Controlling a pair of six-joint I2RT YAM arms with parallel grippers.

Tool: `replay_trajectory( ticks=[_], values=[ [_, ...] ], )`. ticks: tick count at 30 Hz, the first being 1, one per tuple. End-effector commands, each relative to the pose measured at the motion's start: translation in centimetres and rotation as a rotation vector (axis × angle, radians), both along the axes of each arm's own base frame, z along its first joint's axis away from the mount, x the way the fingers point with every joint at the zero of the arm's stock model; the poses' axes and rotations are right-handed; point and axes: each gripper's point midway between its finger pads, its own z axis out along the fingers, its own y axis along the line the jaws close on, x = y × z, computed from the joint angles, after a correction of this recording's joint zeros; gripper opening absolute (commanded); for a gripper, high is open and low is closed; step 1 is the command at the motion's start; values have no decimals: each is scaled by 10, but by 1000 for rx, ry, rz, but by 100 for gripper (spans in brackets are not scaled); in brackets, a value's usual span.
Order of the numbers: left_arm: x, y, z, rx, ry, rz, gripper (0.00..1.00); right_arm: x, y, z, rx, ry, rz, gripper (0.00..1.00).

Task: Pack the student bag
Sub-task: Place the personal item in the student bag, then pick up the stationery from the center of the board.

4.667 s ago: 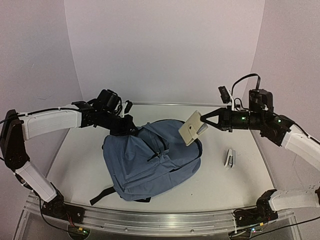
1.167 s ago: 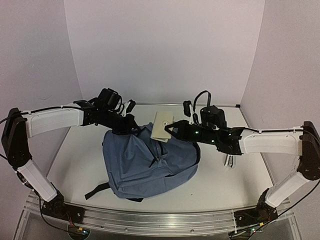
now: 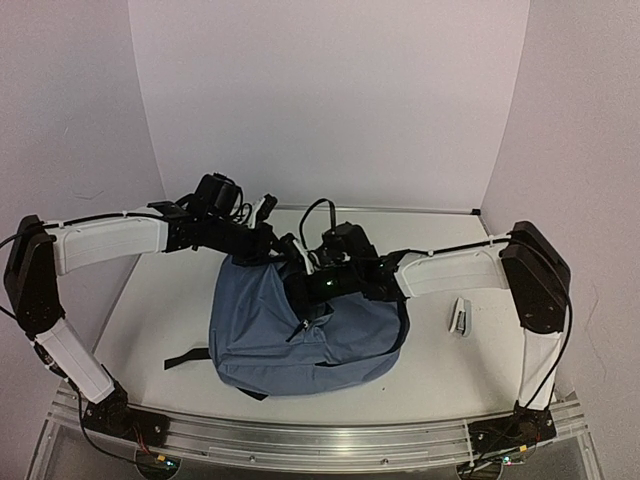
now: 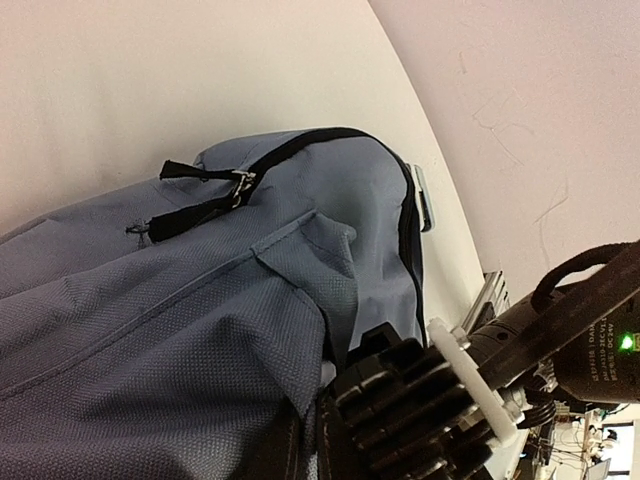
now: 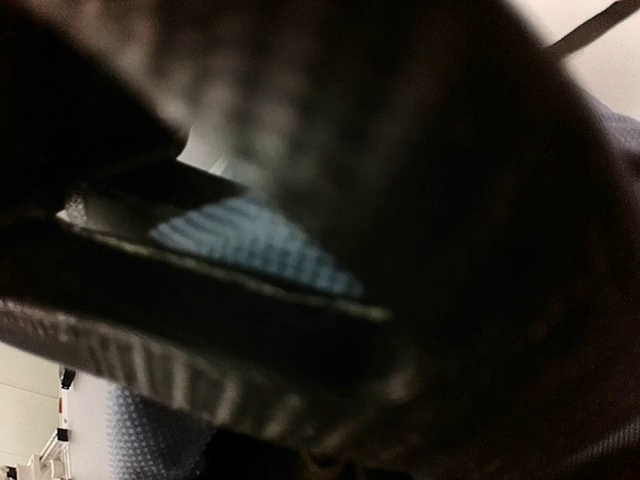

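The student bag (image 3: pixel 300 335) lies in the middle of the counter (image 3: pixel 170 300), its top edge pulled up under the left fingers (image 3: pixel 266 249), which are clenched on the fabric at the mouth and hold it agape. Just beside them, the right fingers (image 3: pixel 302 284) are pushed down into that opening, and the bag wraps around them. A second ago they carried a pale flat book above the mouth; now the book is out of sight and they have gone in where it hung. Most likely it has gone in with them. Whether they have released it I cannot tell (the wrist view from inside is only dark blur and a patch of blue weave). If they have, one item is packed and the arm needs to back out without snagging the zipper. Well away from the right fingers, beyond the bag, a small grey object (image 3: pixel 460 317) waits on the counter.
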Motion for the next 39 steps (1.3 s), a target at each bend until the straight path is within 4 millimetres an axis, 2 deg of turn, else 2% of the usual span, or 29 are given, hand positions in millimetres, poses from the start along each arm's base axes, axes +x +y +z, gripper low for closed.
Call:
replay_trajectory(
  ticks=[1,4,7,11,14,16,20,25,29,31,34,39],
  values=[
    [8,-11,49,-116,-139,8,0,8,-3,25,16,-95,-69,38],
    [10,-1,52,-91,-164,48,0,7,-20,43,22,-126,-121,54],
    [11,11,52,-57,-177,98,0,0,-48,64,5,-147,-183,71],
    [12,22,47,-36,-178,144,0,0,-94,80,-73,-182,-317,81],
    [14,27,42,-21,-164,164,0,8,-138,85,-153,-208,-462,84],
    [14,27,40,-19,-158,167,0,19,-174,82,-214,-202,-583,86],
    [14,24,37,-22,-145,159,0,49,-264,66,-288,-117,-857,89],
    [13,21,33,-29,-122,145,0,63,-366,39,-386,-47,-1173,98],
    [11,20,33,-31,-116,132,0,65,-416,-3,-464,76,-1291,98],
    [10,19,33,-32,-116,125,0,64,-434,-28,-510,154,-1323,98],
    [10,18,33,-33,-117,118,0,60,-446,-59,-579,232,-1339,98],
    [10,16,35,-40,-121,106,0,57,-442,-92,-651,303,-1290,98]
  ],
)
